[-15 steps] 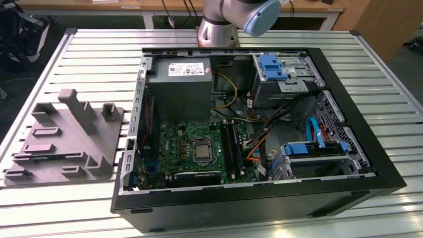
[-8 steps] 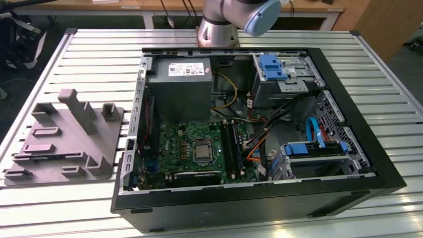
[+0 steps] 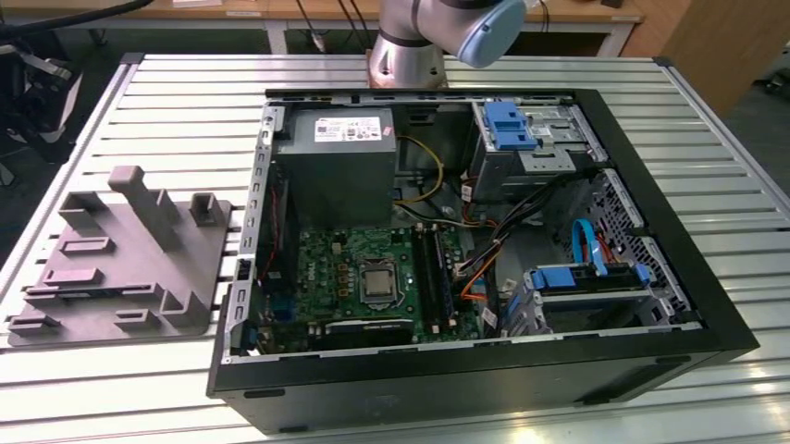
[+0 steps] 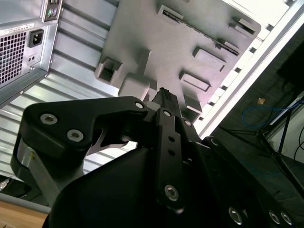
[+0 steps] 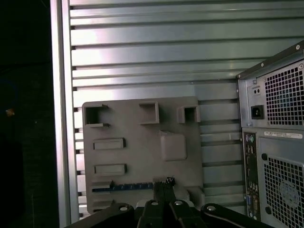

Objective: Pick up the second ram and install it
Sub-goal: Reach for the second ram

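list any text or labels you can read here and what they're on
No text is readable.
White sticker on the power supply: print too small to read.
Strip label on the case rear: blurred.
Motherboard: markings too small to read.

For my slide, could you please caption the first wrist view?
Hand over the grey holder, near the ram slotted in it; case alongside.

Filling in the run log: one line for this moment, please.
pincer: over grey holder, not touching | second ram: lying in holder slot, not picked | PC case: open on table
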`<control>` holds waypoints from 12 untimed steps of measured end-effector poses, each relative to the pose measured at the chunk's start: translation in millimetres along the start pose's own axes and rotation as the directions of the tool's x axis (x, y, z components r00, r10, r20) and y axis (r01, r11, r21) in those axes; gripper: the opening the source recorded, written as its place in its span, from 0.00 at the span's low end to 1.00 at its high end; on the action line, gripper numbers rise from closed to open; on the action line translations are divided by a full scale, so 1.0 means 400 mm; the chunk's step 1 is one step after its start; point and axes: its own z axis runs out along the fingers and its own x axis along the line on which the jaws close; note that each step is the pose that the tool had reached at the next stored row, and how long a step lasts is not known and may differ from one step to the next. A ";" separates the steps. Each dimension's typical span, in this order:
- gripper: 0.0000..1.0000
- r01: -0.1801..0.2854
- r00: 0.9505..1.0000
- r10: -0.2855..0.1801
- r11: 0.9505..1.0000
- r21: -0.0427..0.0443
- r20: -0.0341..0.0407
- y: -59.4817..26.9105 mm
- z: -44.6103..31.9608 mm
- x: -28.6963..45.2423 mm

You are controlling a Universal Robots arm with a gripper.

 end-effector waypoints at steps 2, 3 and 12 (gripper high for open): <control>0.10 0.000 1.000 0.000 1.000 0.000 0.000 -0.004 0.005 0.004; 0.10 0.000 1.000 0.000 1.000 0.000 0.000 -0.005 0.008 0.006; 0.10 0.000 1.000 0.000 1.000 0.000 0.000 -0.018 0.034 0.032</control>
